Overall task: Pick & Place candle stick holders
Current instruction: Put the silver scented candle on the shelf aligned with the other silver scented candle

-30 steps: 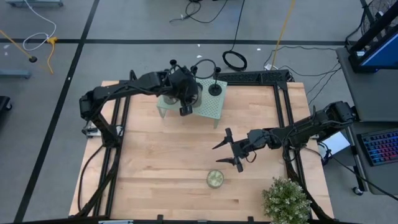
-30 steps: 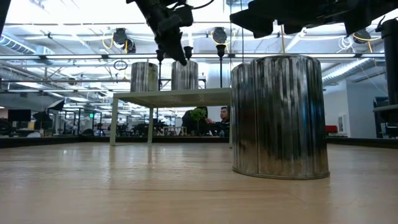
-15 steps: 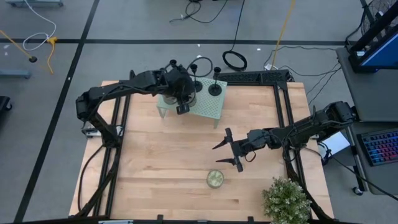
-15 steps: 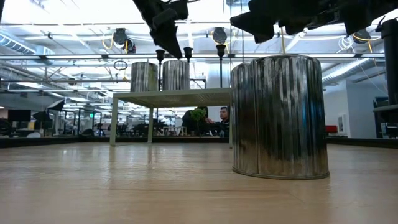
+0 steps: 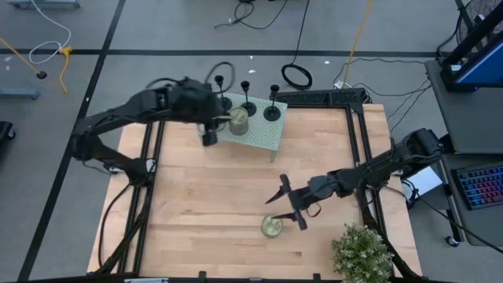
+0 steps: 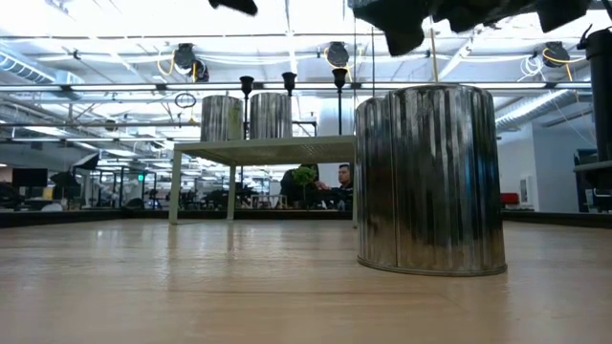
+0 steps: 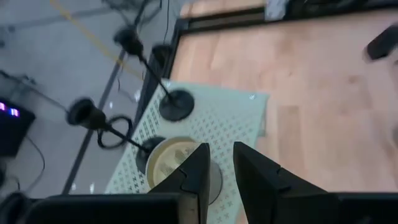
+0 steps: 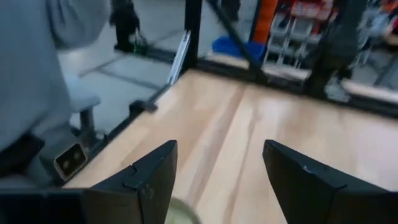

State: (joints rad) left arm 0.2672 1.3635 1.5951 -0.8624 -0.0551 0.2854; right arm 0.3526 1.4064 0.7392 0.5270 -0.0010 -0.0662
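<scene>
Three black candle stick holders [image 5: 221, 100] [image 5: 247, 108] [image 5: 272, 112] stand on their round bases along the far edge of a pale green perforated stand [image 5: 263, 135]. Their cups show in the low view [image 6: 289, 78]. A tin can [image 5: 238, 122] stands on the stand beside them. The low view shows two cans there [image 6: 221, 118] [image 6: 271, 116]. My left gripper [image 5: 208, 135] hovers over the stand's left end, fingers a narrow gap apart [image 7: 219, 155] and empty. My right gripper [image 5: 284, 211] is partly open [image 8: 217, 168] above another can [image 5: 271, 226] on the table.
A potted plant [image 5: 361, 253] stands at the near right corner. The big can [image 6: 430, 177] fills the low view's right. Black frame rails [image 5: 357, 149] run along the table's sides. A person in grey [image 8: 37, 68] shows beyond the table, and another [image 6: 344, 178] far off.
My left gripper slid a can toward the stand's left end, left it standing, then rose and drew back toward the table's left edge. My right gripper has gone toward the near edge, closer to the can on the table.
</scene>
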